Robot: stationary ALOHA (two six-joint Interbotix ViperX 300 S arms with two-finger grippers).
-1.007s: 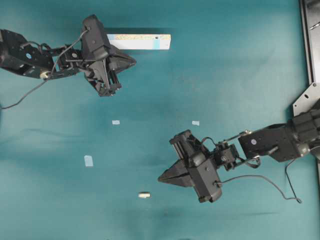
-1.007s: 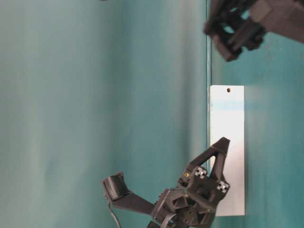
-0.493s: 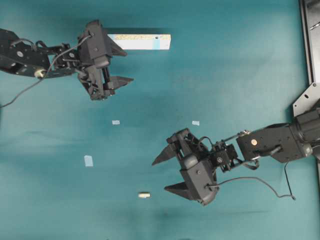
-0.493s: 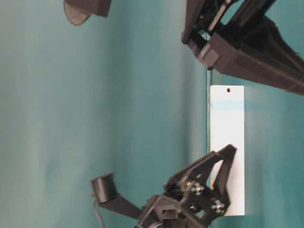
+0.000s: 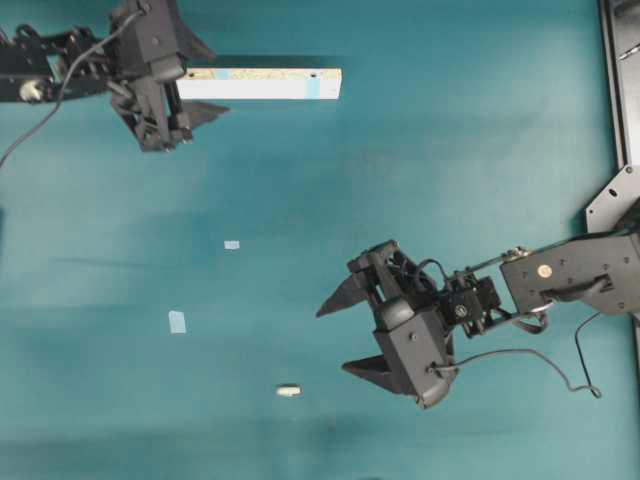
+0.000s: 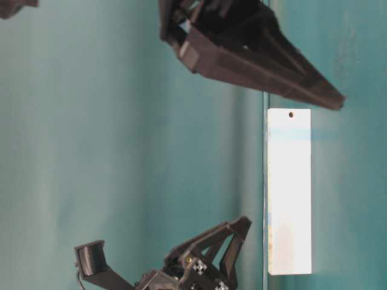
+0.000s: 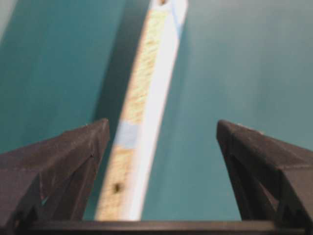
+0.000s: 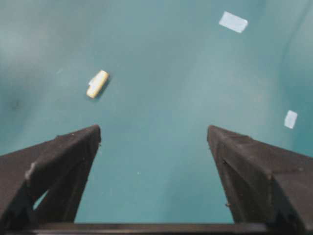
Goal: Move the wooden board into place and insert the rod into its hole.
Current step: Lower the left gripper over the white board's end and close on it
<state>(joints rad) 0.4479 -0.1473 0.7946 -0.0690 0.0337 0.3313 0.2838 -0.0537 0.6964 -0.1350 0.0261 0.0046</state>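
The wooden board (image 5: 265, 84) lies on the teal table at the top left, with a small dark hole (image 5: 313, 73) near its right end. My left gripper (image 5: 203, 78) is open and straddles the board's left end. In the left wrist view the board (image 7: 144, 107) runs between the fingers, close to the left finger (image 7: 63, 161), untouched, with a hole (image 7: 116, 187) near its close end. The table-level view shows the board (image 6: 290, 199) and hole (image 6: 291, 114). The rod (image 5: 288, 390) lies alone on the table. My right gripper (image 5: 332, 340) is open and empty, right of and above the rod (image 8: 97, 83).
Pale blue tape squares (image 5: 232, 244) (image 5: 177, 321) lie on the table; two show in the right wrist view (image 8: 233, 22) (image 8: 290, 119). A blue tape band (image 5: 313, 88) crosses the board. A metal frame (image 5: 620, 80) stands along the right edge.
Both grippers have opened. My left gripper moved up and left until its fingers straddle the board's left end. My right gripper turned and shifted slightly right. Board and rod have not moved.
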